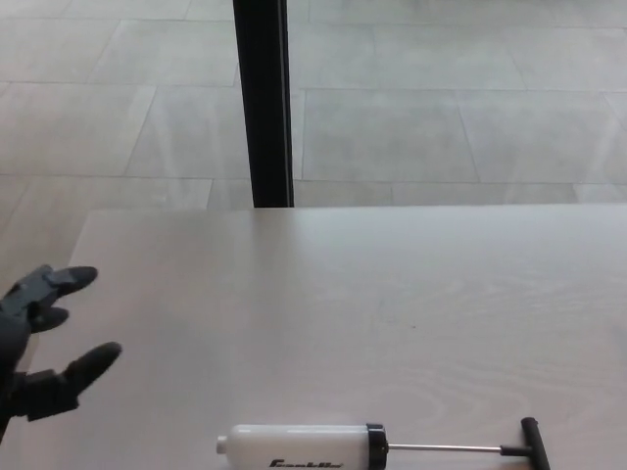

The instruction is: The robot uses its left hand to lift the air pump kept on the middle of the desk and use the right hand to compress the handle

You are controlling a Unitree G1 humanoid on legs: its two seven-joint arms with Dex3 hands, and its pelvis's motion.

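The pump (382,448) lies on its side at the near edge of the desk (392,313), white barrel to the left, thin rod running right to the black T-handle (530,443). The left hand (44,338) shows at the desk's left edge, fingers (83,367) spread and released, holding nothing, well apart from the pump. The right hand is out of view. Beyond the desk, a black post (263,103) stands on the tiled floor (441,117).
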